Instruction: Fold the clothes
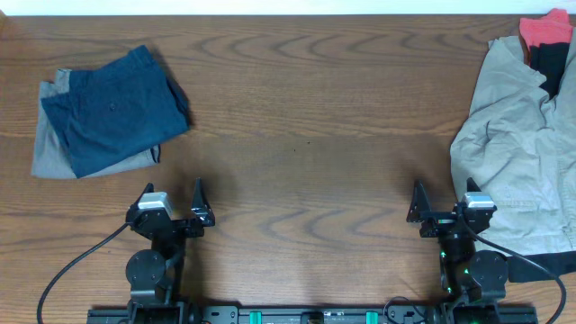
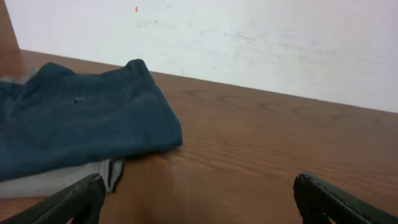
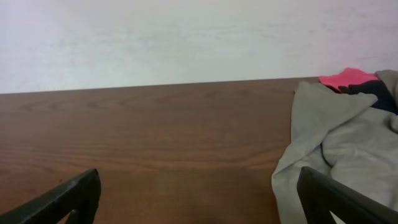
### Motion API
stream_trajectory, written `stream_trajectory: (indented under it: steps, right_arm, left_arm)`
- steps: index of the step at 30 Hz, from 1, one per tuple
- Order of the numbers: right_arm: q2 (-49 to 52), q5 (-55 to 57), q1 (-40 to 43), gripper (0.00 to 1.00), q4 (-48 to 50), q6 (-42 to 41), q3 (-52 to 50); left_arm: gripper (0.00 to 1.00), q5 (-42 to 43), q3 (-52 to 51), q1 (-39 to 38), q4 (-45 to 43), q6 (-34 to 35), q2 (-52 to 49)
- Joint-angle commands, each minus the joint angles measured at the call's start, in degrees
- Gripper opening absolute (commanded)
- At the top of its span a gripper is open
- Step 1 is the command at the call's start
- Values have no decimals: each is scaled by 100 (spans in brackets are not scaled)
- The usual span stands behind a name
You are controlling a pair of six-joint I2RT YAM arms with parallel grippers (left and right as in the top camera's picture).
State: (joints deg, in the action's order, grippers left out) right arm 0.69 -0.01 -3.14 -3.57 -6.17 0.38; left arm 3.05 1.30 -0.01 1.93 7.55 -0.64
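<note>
Crumpled khaki-beige shorts [image 1: 517,153] lie unfolded at the table's right edge, and show in the right wrist view [image 3: 339,149]. A black-and-red garment [image 1: 546,40] lies at their far end, also seen in the right wrist view [image 3: 354,81]. Folded navy shorts [image 1: 112,108] rest on a folded grey piece [image 1: 54,148] at the far left; both show in the left wrist view, navy [image 2: 74,121] over grey [image 2: 56,180]. My left gripper [image 1: 171,200] is open and empty near the front edge [image 2: 199,202]. My right gripper [image 1: 444,200] is open and empty beside the khaki shorts [image 3: 199,199].
The wooden table [image 1: 306,135] spans the view. A pale wall [image 2: 249,37] stands behind its far edge. Black cables [image 1: 72,270] run from the grippers back over the front edge.
</note>
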Motion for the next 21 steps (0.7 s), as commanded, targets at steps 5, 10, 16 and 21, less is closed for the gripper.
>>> stream_trajectory:
  steps: [5,10,16,21]
  right_arm:
    - [13,-144,68,99,-9,-201,116]
    - [313,118,68,99,-160,-190,474]
    - [1458,461,74,99,-688,-186,1373]
    - [2872,472,127,99,-1034,-186,2317]
  left_arm:
    - [98,109,133,31,170,286,-107]
    - [98,197,728,33,317,286,-748]
    - [98,212,1849,33,981,258,-2105]
    - [98,212,2859,33,1735,22,-3276]
